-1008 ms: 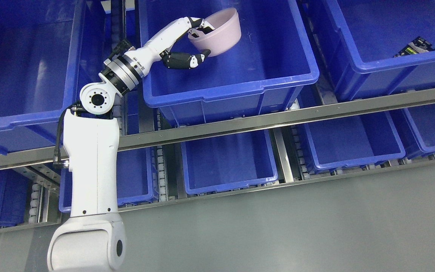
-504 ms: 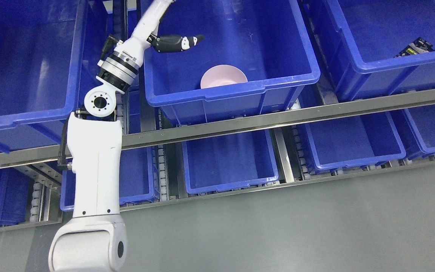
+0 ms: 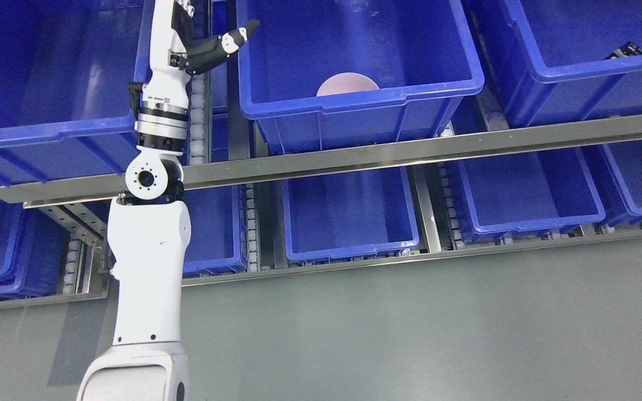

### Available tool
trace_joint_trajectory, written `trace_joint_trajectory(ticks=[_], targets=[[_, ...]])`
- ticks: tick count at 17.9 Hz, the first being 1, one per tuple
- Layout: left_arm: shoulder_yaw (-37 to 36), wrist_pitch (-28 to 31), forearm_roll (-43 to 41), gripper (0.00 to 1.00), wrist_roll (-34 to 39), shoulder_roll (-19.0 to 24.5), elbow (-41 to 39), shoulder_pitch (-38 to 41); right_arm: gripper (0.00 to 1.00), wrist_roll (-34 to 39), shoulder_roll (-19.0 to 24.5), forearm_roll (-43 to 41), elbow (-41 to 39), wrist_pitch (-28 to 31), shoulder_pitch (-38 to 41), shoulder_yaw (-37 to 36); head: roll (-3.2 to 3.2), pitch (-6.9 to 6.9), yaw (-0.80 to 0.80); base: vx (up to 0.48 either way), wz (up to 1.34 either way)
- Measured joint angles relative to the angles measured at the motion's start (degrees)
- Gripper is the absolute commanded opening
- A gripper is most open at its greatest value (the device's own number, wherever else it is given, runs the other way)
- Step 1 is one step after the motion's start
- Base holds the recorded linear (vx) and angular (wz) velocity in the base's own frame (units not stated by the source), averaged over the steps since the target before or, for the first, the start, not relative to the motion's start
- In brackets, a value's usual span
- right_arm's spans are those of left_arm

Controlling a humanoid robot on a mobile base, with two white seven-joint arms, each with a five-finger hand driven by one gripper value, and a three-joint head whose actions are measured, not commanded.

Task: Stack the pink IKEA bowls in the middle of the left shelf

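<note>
A pink bowl (image 3: 348, 83) rests inside the middle blue bin (image 3: 354, 106) on the upper shelf level, close to the bin's front wall, which hides its lower part. My left arm rises from the bottom left. Its hand (image 3: 205, 38) is up at the top edge, just left of that bin and outside it. The black thumb (image 3: 232, 40) sticks out to the right, and the hand is open and holds nothing. The other fingertips are cut off by the top of the picture. The hand is well apart from the bowl.
A large blue bin (image 3: 48, 128) sits left of the arm. Another (image 3: 572, 61) at the right holds a dark packet (image 3: 627, 51). A steel rail (image 3: 410, 151) runs under them. Below it, lower blue bins (image 3: 349, 223) stand above the grey floor (image 3: 410, 334).
The hand let go of the pink bowl, which now sits in the middle bin. The arm swung up and left, out of the bin. The camera view has shifted too.
</note>
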Motion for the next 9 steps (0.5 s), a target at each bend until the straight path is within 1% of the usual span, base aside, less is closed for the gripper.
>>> trace_joint_trajectory(ticks=[3,9], targets=[[-1.0,2.4,2.3,1.00,0.2,0.0,-2.7,4.0,1.00,0.0,0.0,0.0,0.0,0.0,0.0,0.0,0.00,0.00,0.00,-0.190,0.12],[-2.6,3.2,4.1,1.00,0.3,0.0,-6.4,8.1,1.00,0.0,0.0,0.0,0.0,0.0,0.0,0.0,0.00,0.00,0.00,-0.188,-0.09]])
